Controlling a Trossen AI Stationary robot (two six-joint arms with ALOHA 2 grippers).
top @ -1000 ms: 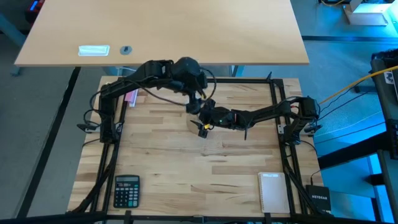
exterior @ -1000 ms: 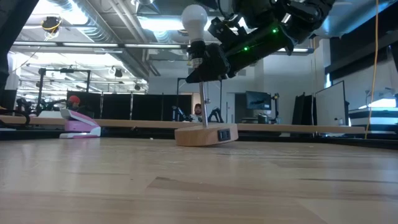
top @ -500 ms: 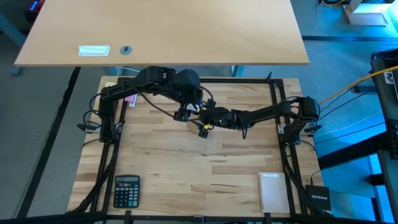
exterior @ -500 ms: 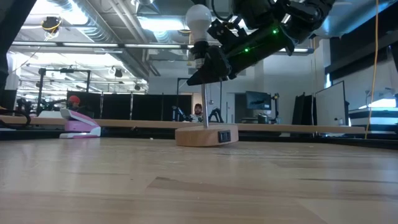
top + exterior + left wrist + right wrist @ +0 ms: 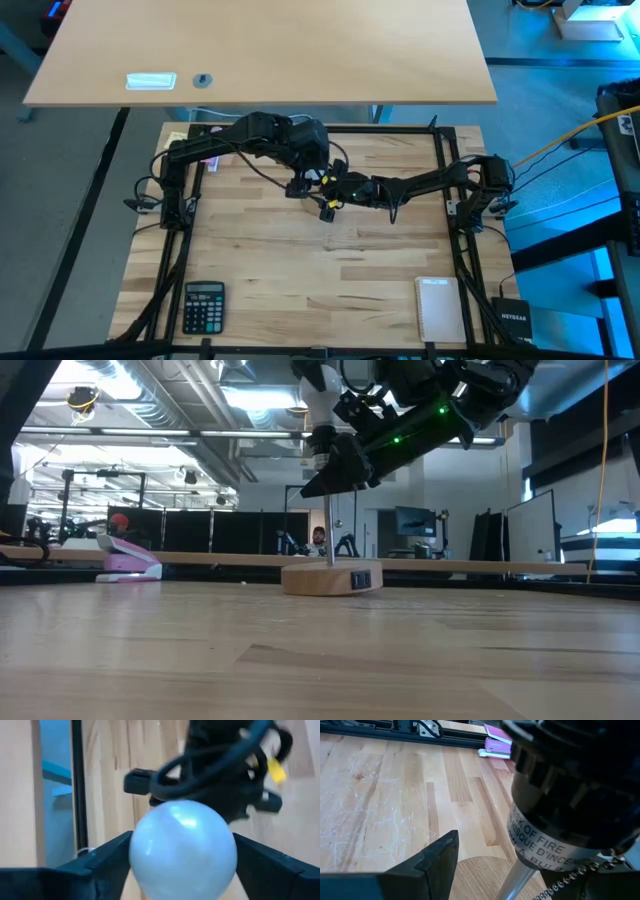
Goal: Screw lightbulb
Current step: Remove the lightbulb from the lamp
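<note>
Left gripper of mine cups the bulb loosely at twelve o'clock above the socket; if I clamp crookedly while turning, threads could jam.

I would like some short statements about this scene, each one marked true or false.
1. The lightbulb sits between the fingers of the left claw. True.
2. The right claw holds the black socket of the lamp. True.
3. The calculator lies at the table's far edge, beside the pink stapler. False: it lies near the front left corner, far from the stapler.
4. The lamp's wooden base hangs in the air. False: it rests on the table.
5. A white notepad lies near the front right corner. True.
</note>
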